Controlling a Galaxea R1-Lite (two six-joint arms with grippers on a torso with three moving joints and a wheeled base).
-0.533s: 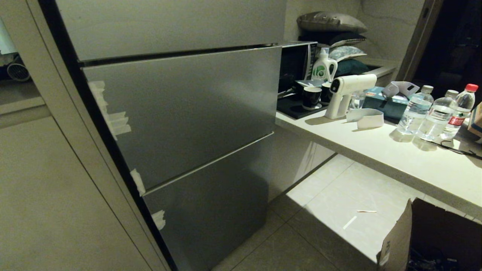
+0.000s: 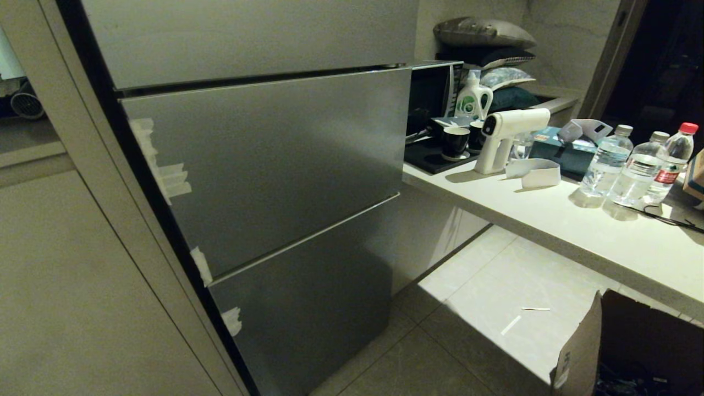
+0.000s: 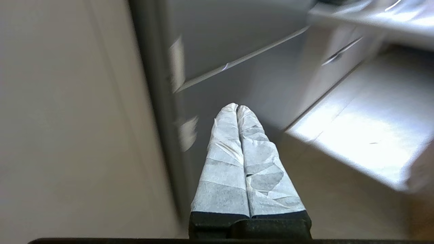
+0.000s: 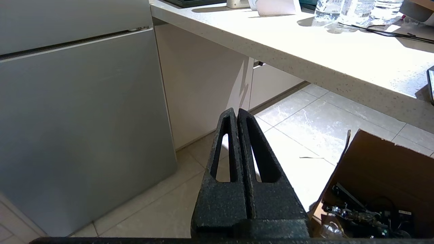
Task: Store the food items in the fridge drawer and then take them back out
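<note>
The clear fridge drawer itself is hidden — only the grey fridge [image 2: 264, 165] shows, its panels closed flush, with white tape scraps [image 2: 165, 176] stuck along its left edge. The left gripper [image 3: 237, 107], fingers wrapped in white tape and pressed together on nothing, hangs low in front of the bottom panel. The right gripper [image 4: 236, 111], black, is likewise closed and empty — it points at the tiled floor [image 4: 305, 125] between the fridge and a cardboard box [image 4: 379, 169]. To the right a pale counter [image 2: 577, 220] carries a white spray gun [image 2: 503, 135], three water bottles [image 2: 632, 165] and a detergent bottle [image 2: 473, 99].
</note>
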